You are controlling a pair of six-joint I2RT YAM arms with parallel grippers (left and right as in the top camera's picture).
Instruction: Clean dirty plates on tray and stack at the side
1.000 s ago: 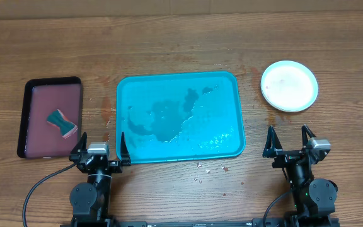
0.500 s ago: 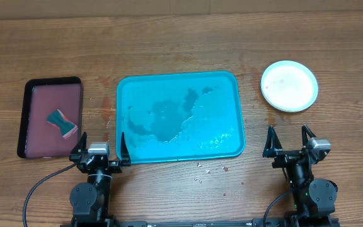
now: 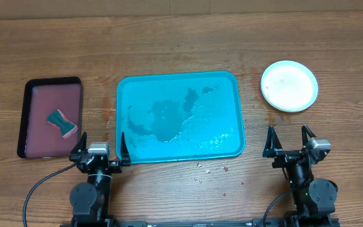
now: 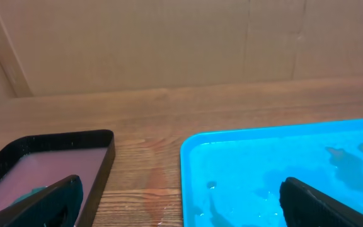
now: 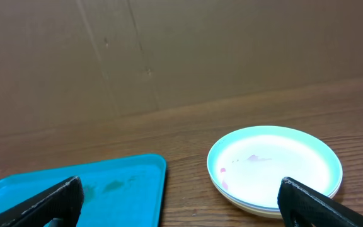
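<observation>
While nothing has shifted over the last second, the plates (image 3: 288, 86) sit stacked on the worktop (image 3: 181, 38) right of the tray (image 3: 178, 151), which holds only wet patches (image 3: 162, 123). The left tool (image 3: 101, 146) and right tool (image 3: 288, 142) rest released and empty, so the job looks finished.

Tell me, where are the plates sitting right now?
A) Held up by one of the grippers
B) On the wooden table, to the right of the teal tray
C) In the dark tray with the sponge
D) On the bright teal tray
B: the plates rest on the table, right of the teal tray, which holds only wet patches.
</observation>
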